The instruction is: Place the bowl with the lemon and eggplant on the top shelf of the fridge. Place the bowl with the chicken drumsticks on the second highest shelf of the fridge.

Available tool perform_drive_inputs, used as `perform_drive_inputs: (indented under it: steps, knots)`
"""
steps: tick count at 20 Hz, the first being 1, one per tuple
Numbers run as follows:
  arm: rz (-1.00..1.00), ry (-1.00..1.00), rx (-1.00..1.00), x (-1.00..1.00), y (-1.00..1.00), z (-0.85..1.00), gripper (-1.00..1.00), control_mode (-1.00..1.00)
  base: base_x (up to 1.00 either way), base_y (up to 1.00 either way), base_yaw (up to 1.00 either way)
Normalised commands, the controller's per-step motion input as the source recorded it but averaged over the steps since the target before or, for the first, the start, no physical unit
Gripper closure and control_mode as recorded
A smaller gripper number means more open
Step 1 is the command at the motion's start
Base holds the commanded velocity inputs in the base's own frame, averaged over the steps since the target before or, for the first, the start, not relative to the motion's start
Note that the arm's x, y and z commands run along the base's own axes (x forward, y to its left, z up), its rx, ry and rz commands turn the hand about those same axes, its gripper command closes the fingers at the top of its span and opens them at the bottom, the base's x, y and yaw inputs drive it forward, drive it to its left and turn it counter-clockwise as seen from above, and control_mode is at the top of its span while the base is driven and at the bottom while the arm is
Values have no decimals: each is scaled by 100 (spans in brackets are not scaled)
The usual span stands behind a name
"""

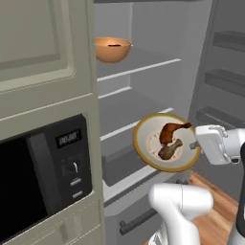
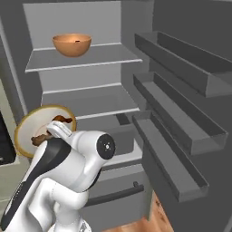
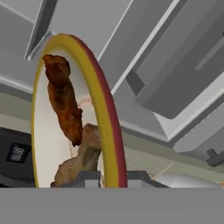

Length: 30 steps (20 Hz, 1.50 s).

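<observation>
The deep orange bowl [image 1: 112,49] [image 2: 71,44] stands on the top shelf of the open fridge [image 1: 153,38] [image 2: 81,18]. A dark sliver of eggplant [image 1: 114,45] peeks over its rim, and the lemon is hidden inside. My gripper [image 1: 196,145] [image 3: 113,177] is shut on the rim of the shallow tan bowl [image 1: 165,142] [image 2: 27,131] [image 3: 109,118], held in front of the lower shelves and tipped almost on edge. One reddish-brown and one dull grey-brown chicken drumstick [image 1: 171,139] [image 2: 61,120] [image 3: 65,100] lie against its cream inside.
A black microwave [image 1: 43,177] sits in the cabinet to the fridge's left. The fridge door hangs open on the right with three bins [image 2: 181,90] [image 1: 229,43]. Below the shelves is a grey drawer [image 2: 122,136]. The second shelf [image 1: 139,69] [image 2: 86,97] is bare.
</observation>
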Motion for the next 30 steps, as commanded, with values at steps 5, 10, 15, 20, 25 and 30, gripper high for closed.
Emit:
perform_drive_inputs:
  steps: [5,10,15,20,25,30]
  knots:
    - [0,0,0,0,0,0,100,100,26,-15,15]
    - [0,0,0,0,0,0,100,100,29,25,24]
    - [0,0,0,0,0,0,100,100,68,1,28]
    - [0,0,0,0,0,0,100,100,43,-50,13]
    - [-8,6,1,27,-5,0,100,-100,32,-1,-2]
    - [-31,21,0,100,0,22,100,-100,0,0,0]
